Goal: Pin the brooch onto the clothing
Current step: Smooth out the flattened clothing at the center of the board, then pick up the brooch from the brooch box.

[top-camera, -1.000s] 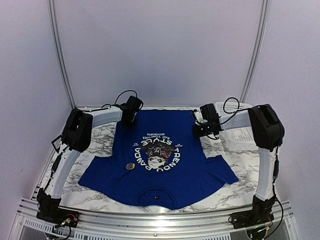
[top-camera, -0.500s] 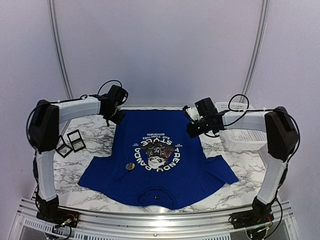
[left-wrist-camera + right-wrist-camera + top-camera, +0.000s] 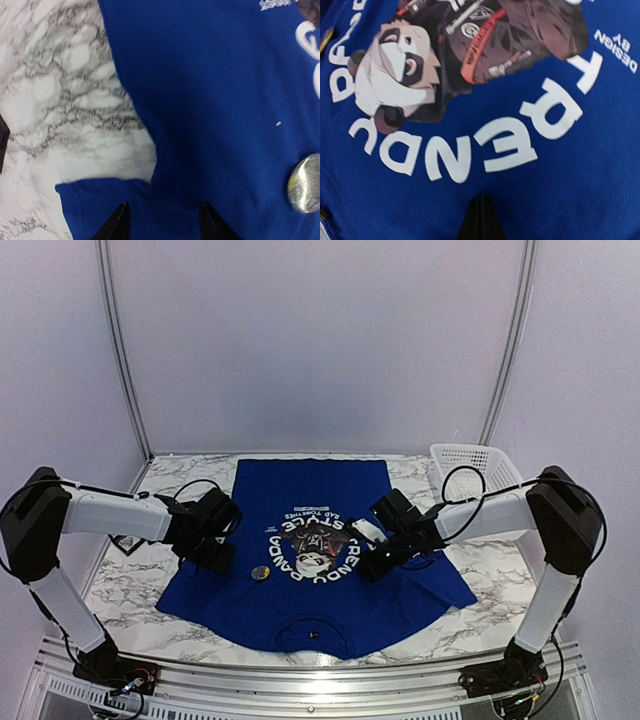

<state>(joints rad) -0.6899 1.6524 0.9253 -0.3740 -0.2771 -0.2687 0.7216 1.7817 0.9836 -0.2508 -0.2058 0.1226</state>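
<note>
Top cam: T-shirt (image 3: 310, 505) lies flat on the marble table (image 3: 130, 585), collar toward the arm bases. Left gripper (image 3: 207, 553) is low over the shirt's edge where sleeve meets body; jaw gap is unreadable from here. The brooch (image 3: 261, 573) is a small round disc lying on the shirt just beside the left gripper, on its right-arm side, and neither gripper touches it. Right gripper (image 3: 369, 565) is low over the shirt on the far side of the panda graphic (image 3: 313, 552), so graphic and brooch both sit between the two grippers. A white basket (image 3: 470, 462) is beyond the right gripper, off the shirt, well apart from it. Left wrist cam: both fingers (image 3: 119, 226) show at the bottom, partly spread with blue cloth visible in the gap and nothing clamped. The armpit notch is straight ahead of the tips, with the sleeve ahead-left and bare marble beyond it. The brooch is ahead and far right of the fingers, cropped by the frame edge, its face shiny grey-gold. Right wrist cam: the fingers (image 3: 481, 222) read as one dark wedge at bottom centre with no gap, so the jaws are fully closed. The tips are at the cloth just short of the white lettering (image 3: 510, 145); can't tell if any fabric is pinched. The panda head is ahead-left of the tips, and the letter arc runs across ahead.
</note>
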